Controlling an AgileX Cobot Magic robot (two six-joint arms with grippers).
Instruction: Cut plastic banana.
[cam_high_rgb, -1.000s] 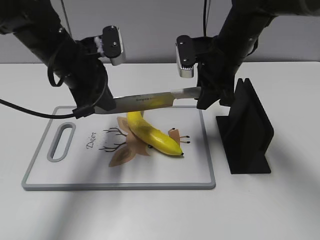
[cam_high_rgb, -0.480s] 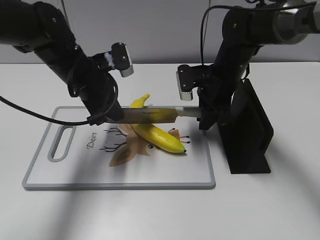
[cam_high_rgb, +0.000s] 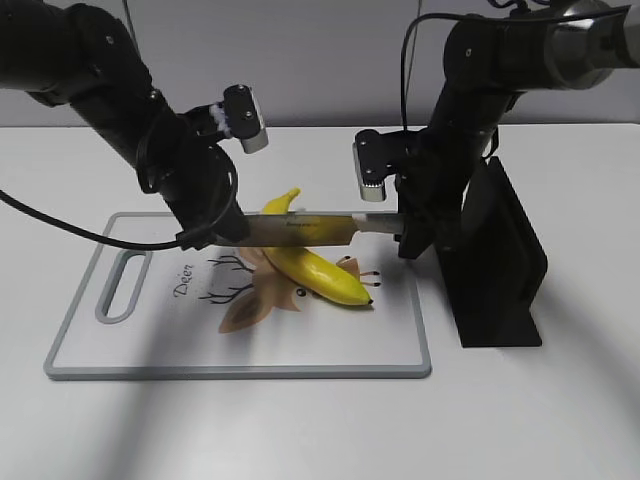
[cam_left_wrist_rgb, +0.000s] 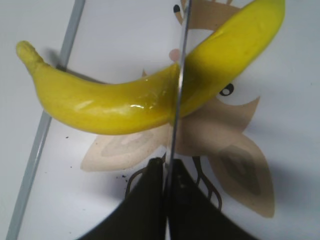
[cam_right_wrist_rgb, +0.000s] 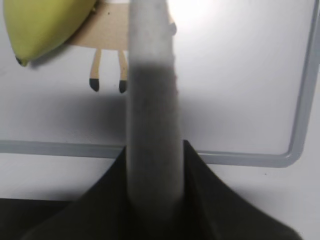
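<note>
Lying nearest the camera in the exterior view, the front rim of the cutting board is grey, a flat white slab with rounded corners, a slot handle at its 9 o'clock end and a printed deer drawing in the middle, resting on the white table. On that drawing lies the plastic banana, glossy yellow, smooth and curved, its dark tip toward 4 o'clock and its stem rising toward 11 o'clock.

Across it runs the knife, blade along the 9-to-3 line, so the edge meets the banana's long axis at a slant near mid-length. The left wrist view shows the thin steel blade pressed into the yellow skin. Whether it has parted the fruit, I cannot tell.

The left fingers are closed on the blade's tip end. The right fingers are clamped round the pale, matte handle at the 3 o'clock end. Both arms are about equally near, one on each side, with the banana directly below the blade between them; the cut looks to depend on a straight downward press.

At 3 o'clock, just off the board, stands a black slotted knife stand.
</note>
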